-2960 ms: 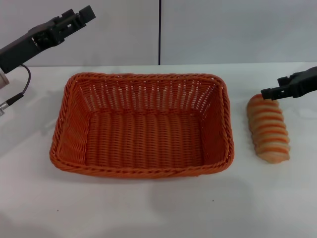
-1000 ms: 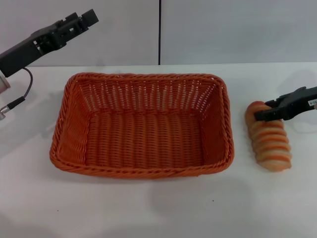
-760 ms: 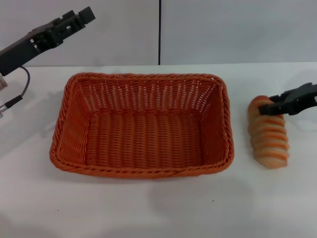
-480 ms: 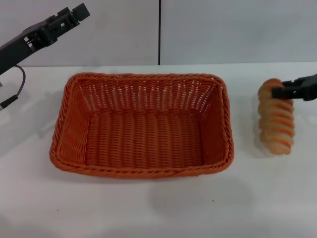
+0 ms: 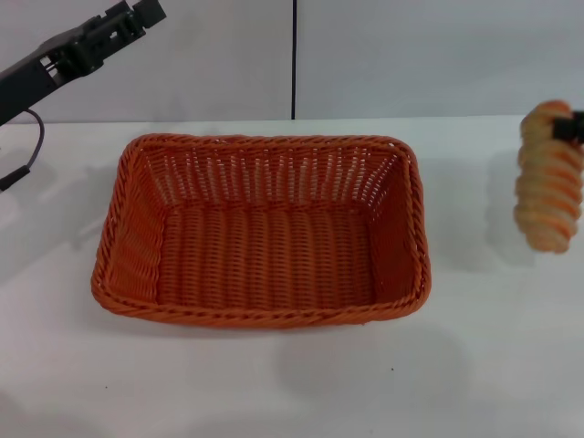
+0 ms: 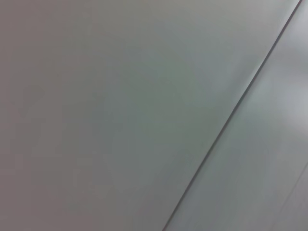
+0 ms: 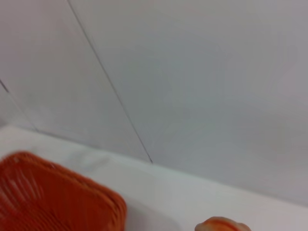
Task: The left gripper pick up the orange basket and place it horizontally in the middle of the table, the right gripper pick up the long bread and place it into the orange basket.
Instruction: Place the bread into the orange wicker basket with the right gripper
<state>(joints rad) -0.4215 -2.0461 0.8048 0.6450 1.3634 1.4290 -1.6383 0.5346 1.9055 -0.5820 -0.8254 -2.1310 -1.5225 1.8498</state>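
The orange basket lies lengthwise across the middle of the white table, empty; one of its corners also shows in the right wrist view. At the right edge of the head view the long bread hangs clear above the table, its shadow on the white surface below it. My right gripper is shut on its upper end, and only a black tip of the gripper shows. The right wrist view catches just the top of the loaf. My left gripper is raised at the far left, well above and behind the basket.
A grey wall with a dark vertical seam rises behind the table. A black cable hangs below the left arm at the left edge. The left wrist view shows only wall panels.
The right gripper has lifted the bread off the table and carried it up and to the right. The left arm has risen slightly toward the top left. The basket has stayed put.
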